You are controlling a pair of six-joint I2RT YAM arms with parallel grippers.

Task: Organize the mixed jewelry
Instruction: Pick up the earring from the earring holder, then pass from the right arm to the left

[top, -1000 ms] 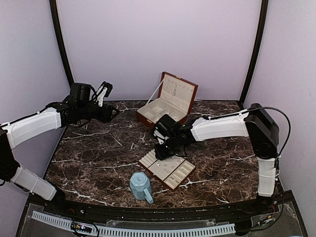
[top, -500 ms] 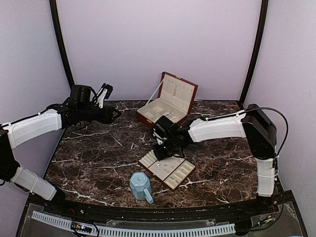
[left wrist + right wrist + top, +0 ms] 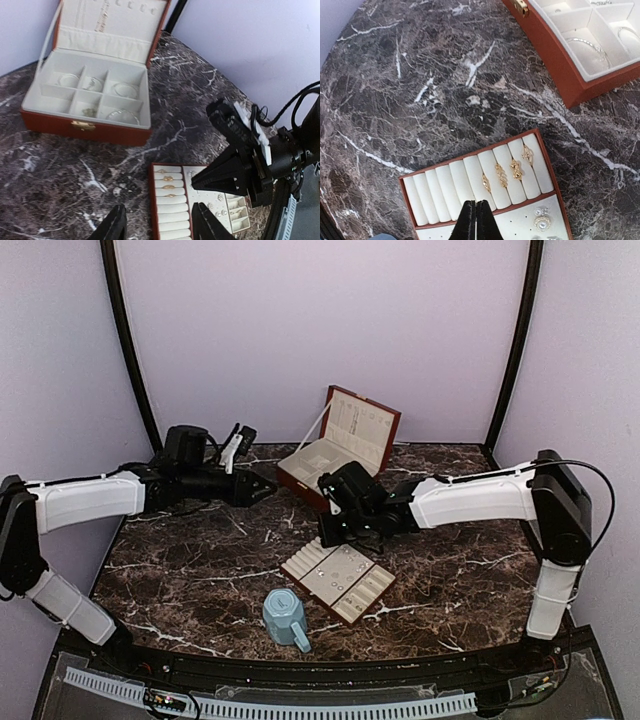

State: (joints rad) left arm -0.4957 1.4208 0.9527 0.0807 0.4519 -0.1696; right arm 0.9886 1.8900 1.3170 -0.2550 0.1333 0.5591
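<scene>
The open brown jewelry box [image 3: 345, 445] stands at the back centre. Its cream compartments hold thin silvery hoops [image 3: 122, 116], also seen in the right wrist view [image 3: 587, 47]. The flat cream-lined tray [image 3: 372, 592] lies in front of it, with several gold rings [image 3: 502, 175] on its rolls and pearl studs [image 3: 541, 220] on its panel. My left gripper [image 3: 265, 487] is open and empty, hovering left of the box; its fingers [image 3: 116, 225] frame the tray. My right gripper [image 3: 330, 535] is shut, nothing visible between the tips, just above the tray's ring rolls [image 3: 475, 220].
A light-blue faceted mug [image 3: 285, 618] lies near the front edge, close to the tray's near-left corner. The box lid [image 3: 110, 15] stands upright at the back. Dark marble table [image 3: 190, 550] stretches to the left of the tray.
My left arm has swung right, its gripper now close to the box's left side. My right gripper has drawn slightly back above the tray's far edge.
</scene>
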